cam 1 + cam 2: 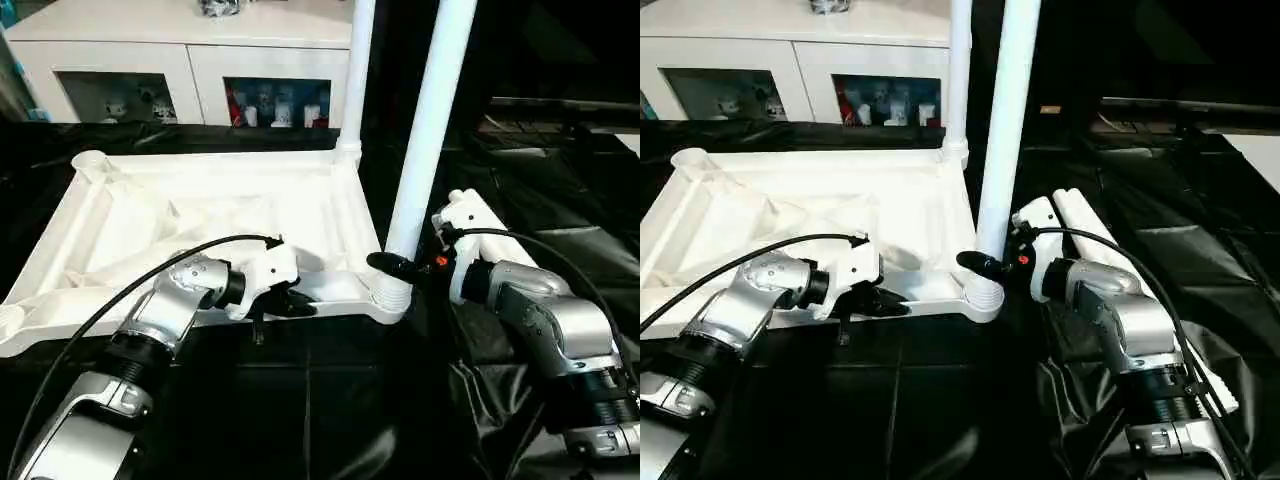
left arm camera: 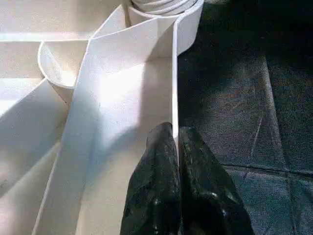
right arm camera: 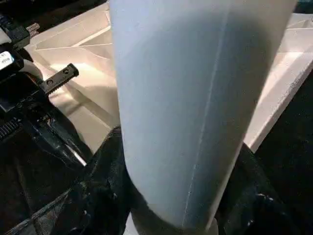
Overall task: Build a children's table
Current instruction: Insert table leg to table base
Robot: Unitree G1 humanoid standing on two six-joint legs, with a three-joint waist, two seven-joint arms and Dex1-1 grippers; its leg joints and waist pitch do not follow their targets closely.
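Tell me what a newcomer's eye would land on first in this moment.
Two white legs stand up from the upturned table top: the near leg rises from its near right corner socket, gripped low by the right end effector, and the far leg stands at the far right corner. The left end effector pinches the top's near rim.

A leg (image 1: 428, 130) stands between the right gripper (image 1: 398, 265) fingers, in the top's (image 1: 200, 215) corner socket (left gripper (image 1: 280, 303) left of it).
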